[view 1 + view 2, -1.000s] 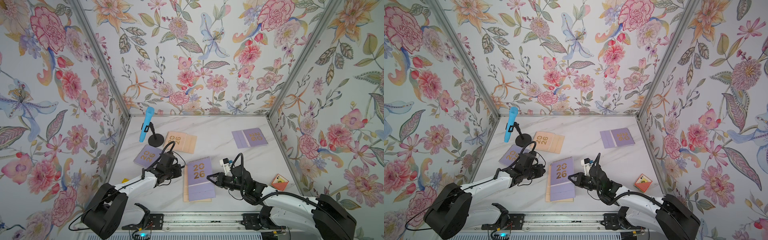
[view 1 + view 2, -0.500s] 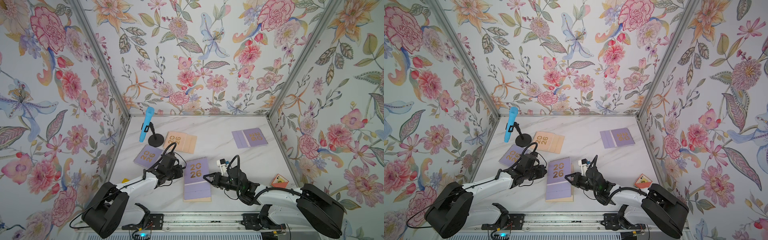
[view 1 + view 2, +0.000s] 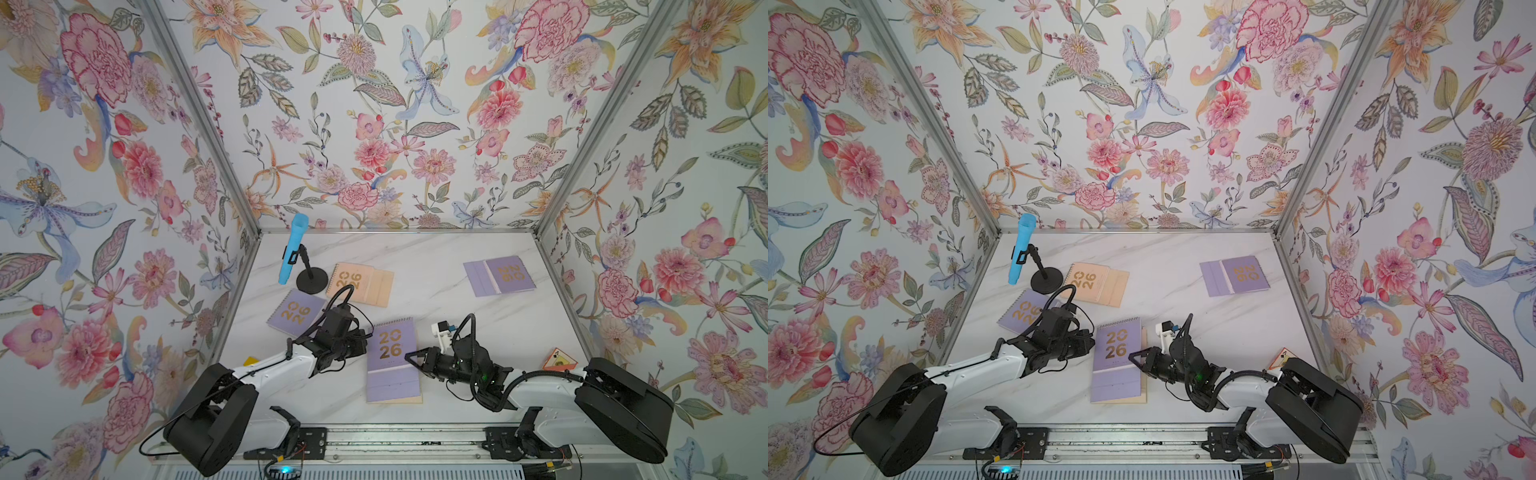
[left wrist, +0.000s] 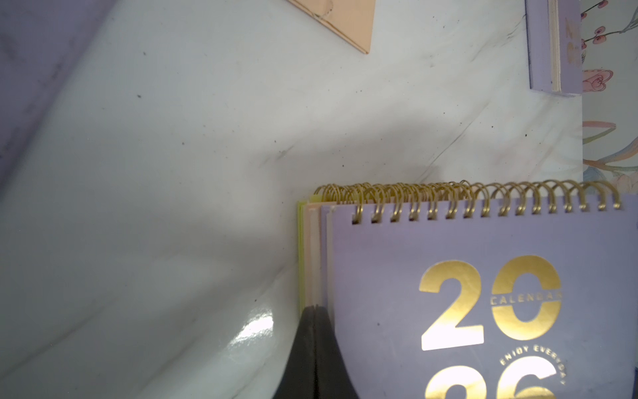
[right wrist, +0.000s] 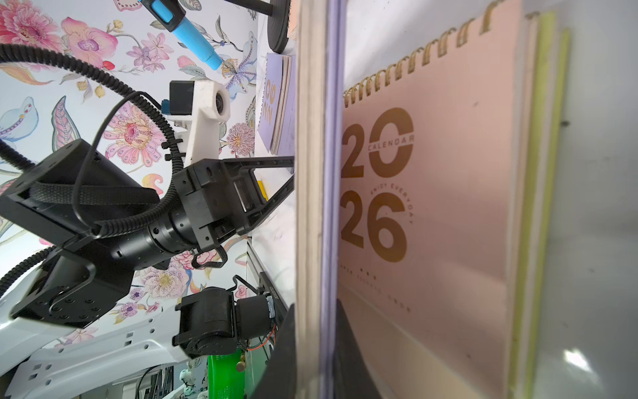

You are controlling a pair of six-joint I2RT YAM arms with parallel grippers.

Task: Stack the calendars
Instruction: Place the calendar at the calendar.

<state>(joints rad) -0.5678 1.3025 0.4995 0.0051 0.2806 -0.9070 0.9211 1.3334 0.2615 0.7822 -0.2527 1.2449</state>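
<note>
- Six calendars in all, where's the pile?
- Between the two grippers. Top lilac calendar point(image 3: 390, 361) over a peach calendar point(image 5: 431, 207), yellow-green calendar point(image 5: 543, 172) at the bottom. Spirals all at the same end.
- Left gripper point(image 4: 314, 321)?
- Jaws pinched tight together, nothing in them. Tips touch the pile's side edge, nearer the spiral end.
- Right gripper point(image 5: 316, 345)?
- Jaws narrow, clamped on the opposite side edge of the top lilac calendar. One finger point(image 5: 279, 362) sits over the cover, the other under it. That edge is raised off the peach calendar, whose "2026" shows in the gap.
- Loose ones?
- Three, flat on the marble table point(image 3: 436, 257). Second lilac calendar point(image 3: 295, 311) just beyond the left gripper, partly under its cable. Loose peach calendar point(image 3: 359, 282) farther out the same way. Third lilac calendar point(image 3: 500, 274) well beyond the right jaws, by the far corner.
- Clutter?
- Blue microphone point(image 3: 291, 253) on a black stand point(image 3: 311, 279), stand base just beside the loose peach calendar. Orange card point(image 3: 559, 359) behind the right gripper at the wall. Small yellow block point(image 3: 250, 360) behind the left gripper, mostly hidden by the arm.
</note>
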